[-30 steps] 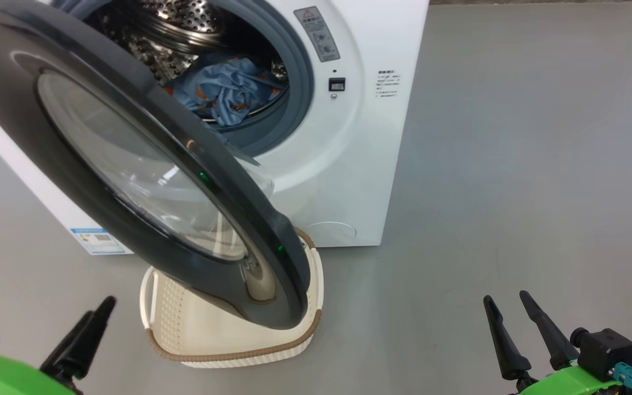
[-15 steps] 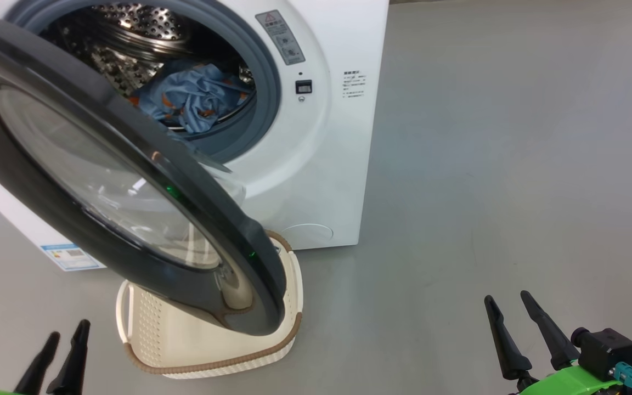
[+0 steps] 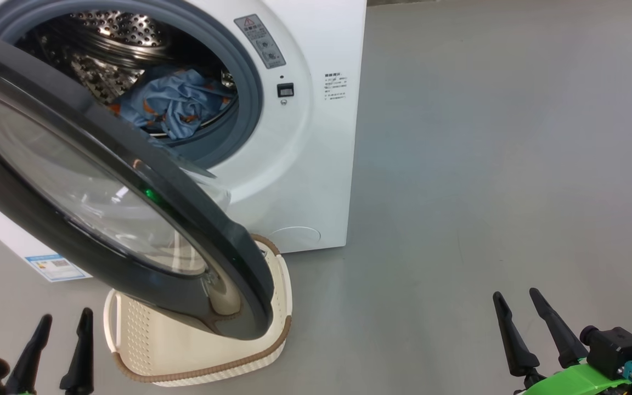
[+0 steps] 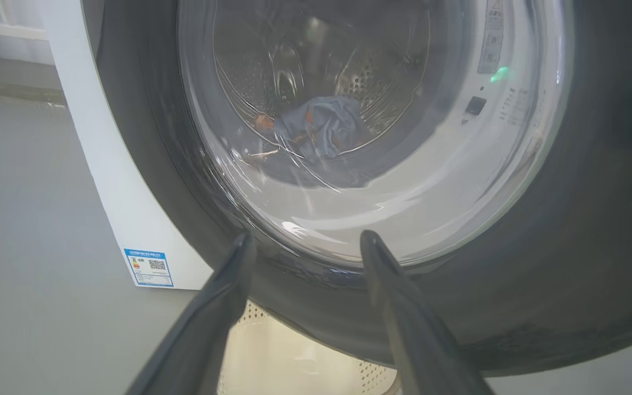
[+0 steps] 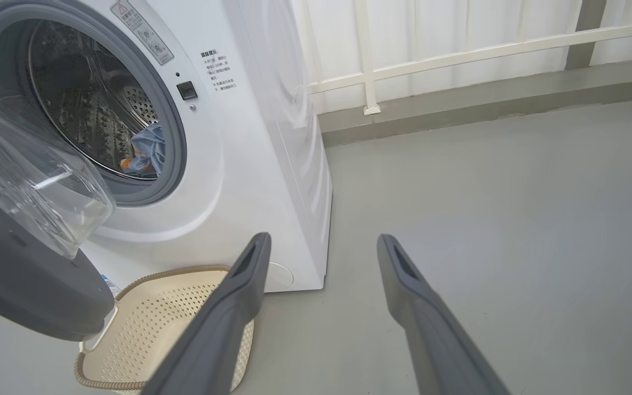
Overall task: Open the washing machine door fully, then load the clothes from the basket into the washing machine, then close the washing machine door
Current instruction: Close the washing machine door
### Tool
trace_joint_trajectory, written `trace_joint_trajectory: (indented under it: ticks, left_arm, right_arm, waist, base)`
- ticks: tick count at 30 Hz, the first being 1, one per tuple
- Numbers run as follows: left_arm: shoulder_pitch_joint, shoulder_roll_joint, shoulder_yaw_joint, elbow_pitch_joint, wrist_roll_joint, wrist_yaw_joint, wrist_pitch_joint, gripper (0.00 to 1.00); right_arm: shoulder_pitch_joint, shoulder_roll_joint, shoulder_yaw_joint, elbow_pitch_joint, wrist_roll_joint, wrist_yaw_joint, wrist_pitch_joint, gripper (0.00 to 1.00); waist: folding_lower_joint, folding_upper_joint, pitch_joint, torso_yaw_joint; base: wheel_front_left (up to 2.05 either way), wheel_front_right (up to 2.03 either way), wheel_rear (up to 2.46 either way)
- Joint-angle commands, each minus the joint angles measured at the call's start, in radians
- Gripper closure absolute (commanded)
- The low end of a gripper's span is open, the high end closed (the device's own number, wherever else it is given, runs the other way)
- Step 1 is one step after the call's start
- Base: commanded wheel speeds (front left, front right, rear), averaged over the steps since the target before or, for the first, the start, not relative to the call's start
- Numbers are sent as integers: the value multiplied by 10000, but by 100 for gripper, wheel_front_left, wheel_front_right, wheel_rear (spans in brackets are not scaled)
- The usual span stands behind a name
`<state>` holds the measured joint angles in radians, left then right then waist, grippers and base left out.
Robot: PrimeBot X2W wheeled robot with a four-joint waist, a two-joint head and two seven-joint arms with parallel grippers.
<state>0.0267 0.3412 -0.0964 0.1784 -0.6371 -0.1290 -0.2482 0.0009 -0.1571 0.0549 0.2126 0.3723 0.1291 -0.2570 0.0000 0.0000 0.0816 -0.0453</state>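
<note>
The white washing machine (image 3: pixel 305 181) stands at the upper left with its glossy black door (image 3: pixel 36 219) swung half open, out over the basket. The light blue clothes (image 3: pixel 170 104) lie inside the steel drum; I also see the clothes (image 4: pixel 321 129) through the door glass (image 4: pixel 349 192) and the clothes (image 5: pixel 148 148) past the grey gasket. The cream basket (image 3: pixel 195 356) sits on the floor under the door, and the basket (image 5: pixel 151 329) holds nothing. My left gripper (image 3: pixel 65 319) is open just before the door's outer face. My right gripper (image 3: pixel 516 295) hangs open over bare floor.
Grey floor (image 3: pixel 486 164) spreads to the right of the machine. A white railing (image 5: pixel 458 55) and a raised grey kerb run behind it. A blue label sticker (image 3: pixel 52 266) sits low on the machine's front.
The head camera has turned, so the whole scene slid left. My left gripper has turned with both fingers now showing, spread apart. The right gripper stays put.
</note>
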Motion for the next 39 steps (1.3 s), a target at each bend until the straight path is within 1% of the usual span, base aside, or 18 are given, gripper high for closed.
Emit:
trace_joint_trajectory:
  ticks: [1,4,6,8,11,15,21,29,31,32,33,39]
  left_arm:
    - [-166,228,466,-286,127,-17,-134,0]
    - [26,-175,838,-589,1086,-17,-134,0]
    - [153,-413,967,-695,1492,-17,-134,0]
    - [249,-629,1099,-703,1742,-17,-135,0]
    - [325,-809,1177,-630,2072,-17,-135,0]
    - [273,-1089,1598,-620,2265,-17,-135,0]
    - [229,-1168,1704,-626,2337,-17,-135,0]
    - [196,-1150,1582,-636,2297,-17,-135,0]
    - [233,-1221,1572,-617,2164,-17,-135,0]
    - [253,-1247,1559,-615,2148,-17,-135,0]
    - [271,-1291,1575,-610,2120,-17,-135,0]
    - [382,-1512,1626,-646,2058,-17,-135,0]
  right_arm:
    - [-97,-92,224,-270,68,16,-48,0]
    - [-93,-75,205,-276,72,16,-48,0]
    - [-100,-47,204,-281,66,16,-48,0]
    - [-108,-18,210,-276,60,16,-48,0]
    - [-124,49,212,-262,50,16,-48,0]
    - [-139,103,197,-258,37,16,-48,0]
    - [-208,131,198,-255,24,16,-48,0]
    - [-290,142,237,-217,35,16,-48,0]
    - [-455,206,361,-200,89,16,-48,58]
    - [-522,236,429,-203,106,16,-48,78]
    - [-596,267,503,-203,133,16,-48,100]
    - [-1364,361,1024,-305,310,16,-48,100]
  waist:
    - [0,0,6,-7]
    - [0,0,25,-27]
    - [0,0,51,-29]
    - [0,0,66,-25]
    - [0,0,120,-8]
    - [0,0,181,41]
    - [0,0,216,87]
    - [0,0,157,182]
    - [0,0,131,213]
    - [0,0,118,236]
    - [0,0,108,262]
    - [0,0,40,486]
  base:
    - [0,0,0]
    - [0,0,0]
    - [0,0,0]
    - [0,0,0]
    - [0,0,0]
    - [0,0,0]
    - [0,0,0]
    - [0,0,0]
    - [0,0,0]
    - [0,0,0]
    - [0,0,0]
    - [0,0,0]
